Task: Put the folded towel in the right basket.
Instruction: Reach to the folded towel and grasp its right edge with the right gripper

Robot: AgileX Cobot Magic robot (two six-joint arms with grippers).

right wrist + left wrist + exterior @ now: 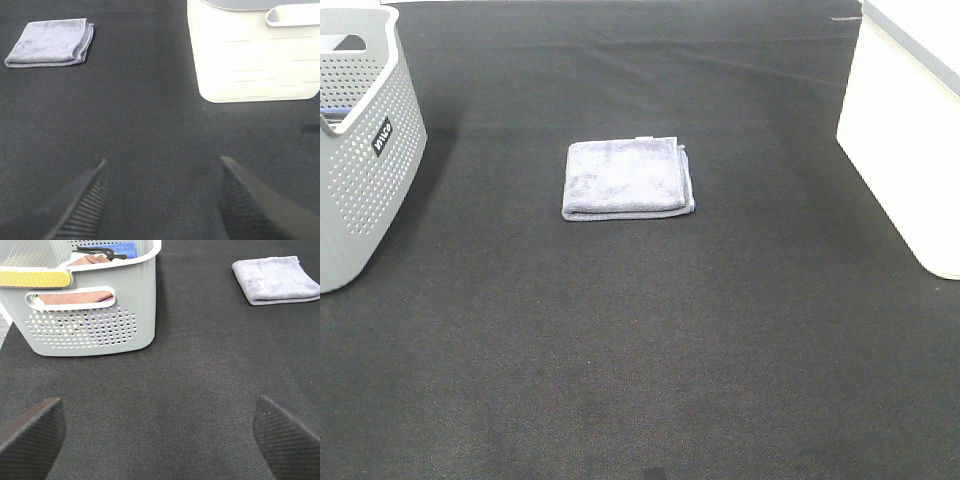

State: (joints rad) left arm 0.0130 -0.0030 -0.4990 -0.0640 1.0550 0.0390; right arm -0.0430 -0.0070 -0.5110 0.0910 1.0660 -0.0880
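The folded grey-lavender towel (628, 179) lies flat on the black table, near the middle. It also shows in the left wrist view (275, 279) and the right wrist view (50, 42). The white basket (910, 130) stands at the right edge; it shows in the right wrist view (252, 55) too. Neither gripper shows in the high view. The left gripper (160, 432) is open and empty, well short of the towel. The right gripper (162, 200) is open and empty, away from towel and basket.
A grey perforated basket (365, 150) stands at the left edge; in the left wrist view (85, 305) it holds brown cloth, a blue item and a dark object. A black cloth covers the table (640, 340).
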